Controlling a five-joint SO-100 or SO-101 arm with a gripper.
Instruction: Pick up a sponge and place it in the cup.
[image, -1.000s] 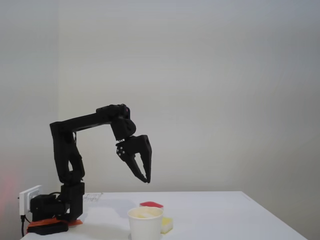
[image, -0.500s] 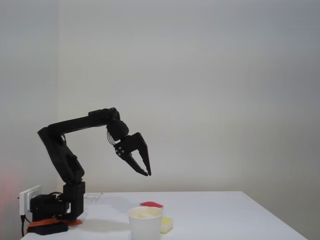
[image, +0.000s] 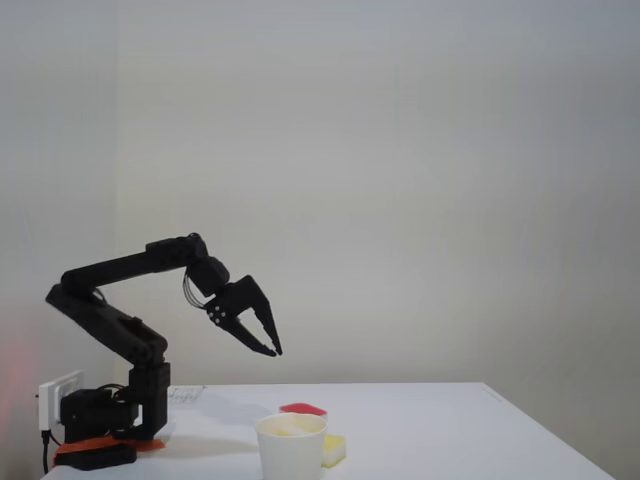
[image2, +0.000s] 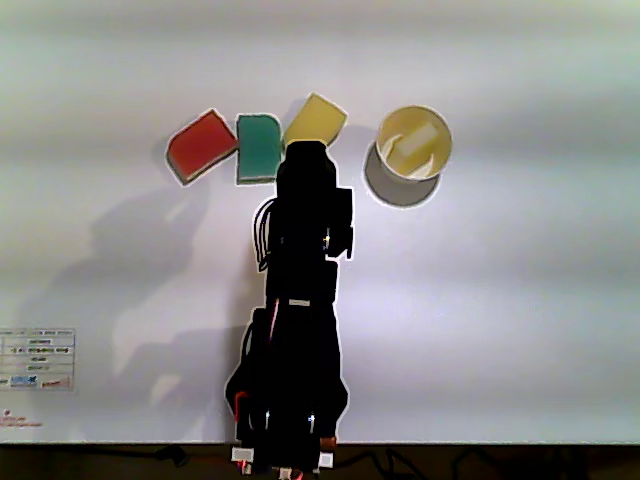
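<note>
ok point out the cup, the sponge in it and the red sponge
cup (image: 291, 455), fixed view, front of its white wall
sponge (image2: 415, 140), other view from above, its pale top face inside the cup
red sponge (image2: 202, 146), other view from above, middle of its red top

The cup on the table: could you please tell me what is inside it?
The cup holds one pale yellow sponge, lying slanted, seen from above. Whatever lies beneath the sponge is covered. In the fixed view the cup's wall hides the contents below the rim.

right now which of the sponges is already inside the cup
The small pale yellow sponge, lying inside the white cup. The red, green and brighter yellow sponges lie in a row on the table beside it.
</note>
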